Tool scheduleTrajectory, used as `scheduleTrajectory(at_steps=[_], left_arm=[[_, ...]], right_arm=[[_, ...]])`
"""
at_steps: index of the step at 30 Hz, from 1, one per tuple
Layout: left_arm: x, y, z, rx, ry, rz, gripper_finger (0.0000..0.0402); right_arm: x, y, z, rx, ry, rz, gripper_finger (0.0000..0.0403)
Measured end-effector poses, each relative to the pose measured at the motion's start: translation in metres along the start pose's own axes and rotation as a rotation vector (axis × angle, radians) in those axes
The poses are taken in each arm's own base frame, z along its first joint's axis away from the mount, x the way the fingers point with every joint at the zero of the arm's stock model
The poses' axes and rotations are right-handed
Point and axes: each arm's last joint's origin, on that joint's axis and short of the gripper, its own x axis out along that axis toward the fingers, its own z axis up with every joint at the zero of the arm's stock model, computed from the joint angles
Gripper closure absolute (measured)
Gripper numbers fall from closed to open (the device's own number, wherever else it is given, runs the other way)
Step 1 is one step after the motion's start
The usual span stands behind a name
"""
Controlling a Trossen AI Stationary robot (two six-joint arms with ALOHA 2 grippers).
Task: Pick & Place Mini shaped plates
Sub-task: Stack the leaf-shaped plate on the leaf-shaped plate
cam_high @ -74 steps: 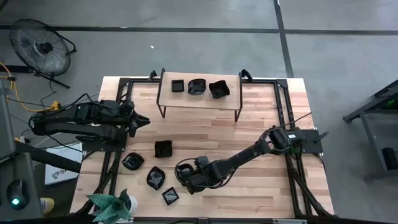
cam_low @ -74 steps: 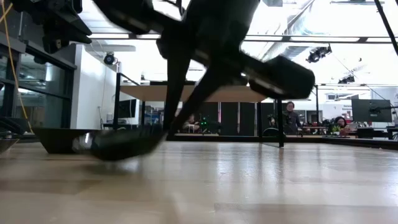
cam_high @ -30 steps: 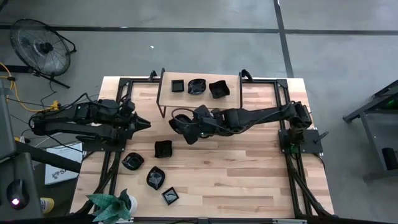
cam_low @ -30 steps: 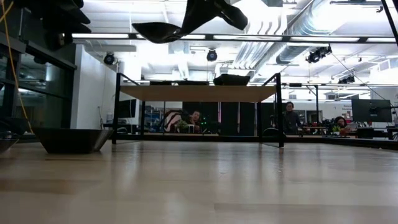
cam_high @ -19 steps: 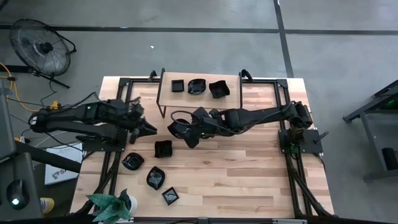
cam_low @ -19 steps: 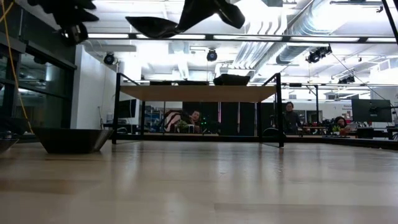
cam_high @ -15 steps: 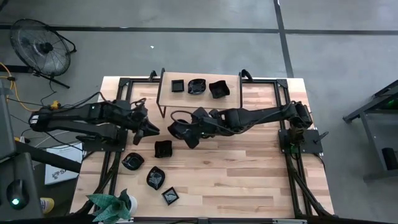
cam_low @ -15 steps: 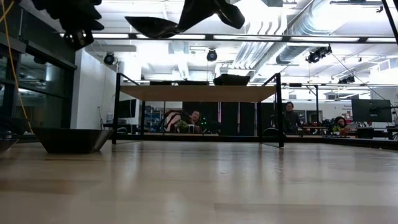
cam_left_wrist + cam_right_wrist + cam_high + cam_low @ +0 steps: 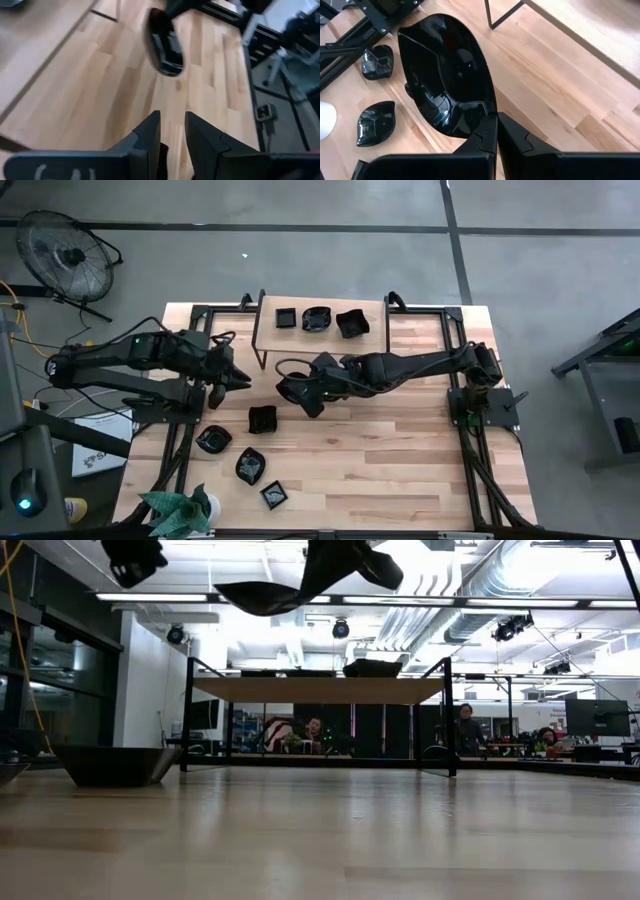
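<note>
Two fingers of our right gripper point(image 9: 495, 125) are pinched tight on the rim of a glossy black plate point(image 9: 447, 75), which we carry in the air above the table point(image 9: 400, 450), just in front of the raised shelf point(image 9: 320, 335) and a little to its left end. Three more plates point(image 9: 318, 319) sit in a row on that shelf. Our left gripper point(image 9: 172, 132) hangs off the shelf's left end, above the wood, its fingers parted by a narrow gap with nothing between them. Four other plates point(image 9: 262, 418) lie on the tabletop well in front of the shelf, near a green plant point(image 9: 175, 510) at the table's corner.
</note>
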Motion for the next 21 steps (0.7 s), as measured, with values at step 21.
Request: scheduleTrajectory(at_steps=[21], left_arm=[[0.053,0.006,0.005,0.027,0.184,0.151,0.0191]], right_arm=[[0.005,-0.007,0.018,-0.038,-0.122,-0.031,0.0403]])
